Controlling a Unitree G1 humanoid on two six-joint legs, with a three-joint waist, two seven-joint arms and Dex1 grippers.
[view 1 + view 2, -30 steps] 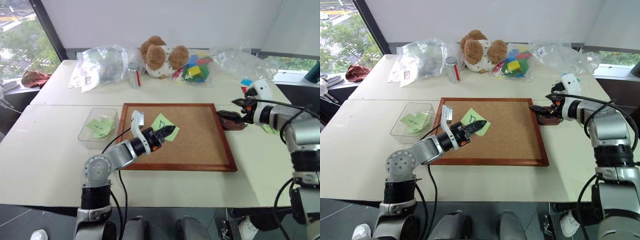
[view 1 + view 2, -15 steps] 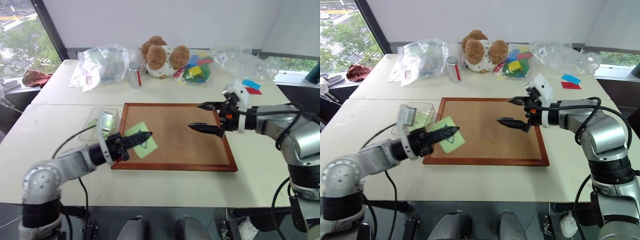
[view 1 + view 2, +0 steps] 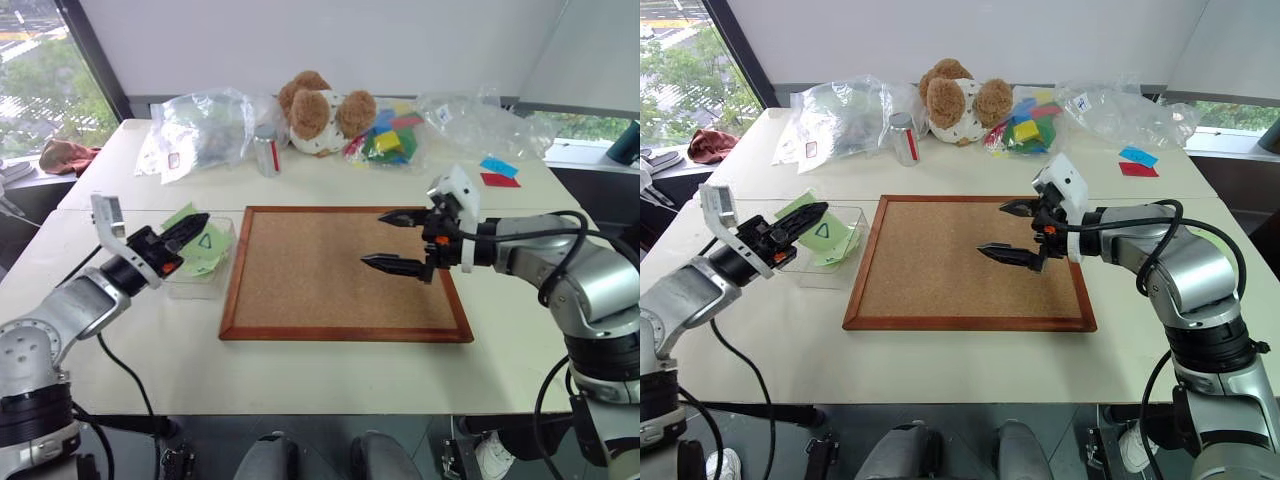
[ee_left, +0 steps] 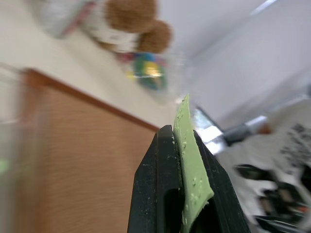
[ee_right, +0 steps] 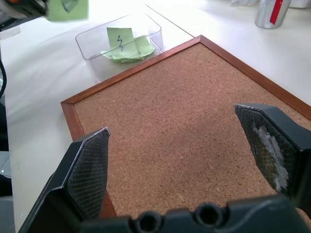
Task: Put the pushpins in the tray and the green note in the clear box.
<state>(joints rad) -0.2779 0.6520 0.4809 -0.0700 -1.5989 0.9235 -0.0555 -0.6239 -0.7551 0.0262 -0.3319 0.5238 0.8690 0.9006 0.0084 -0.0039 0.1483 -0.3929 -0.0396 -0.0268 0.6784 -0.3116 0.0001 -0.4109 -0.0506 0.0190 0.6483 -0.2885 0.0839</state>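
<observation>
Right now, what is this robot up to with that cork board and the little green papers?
The left gripper is shut on a green note and holds it above the clear box, which sits beside the cork board and already has other green notes inside. The right gripper hangs open above the board with nothing in it. The note has not been let go yet. Bags, a teddy bear and a can sit at the back of the table.
</observation>
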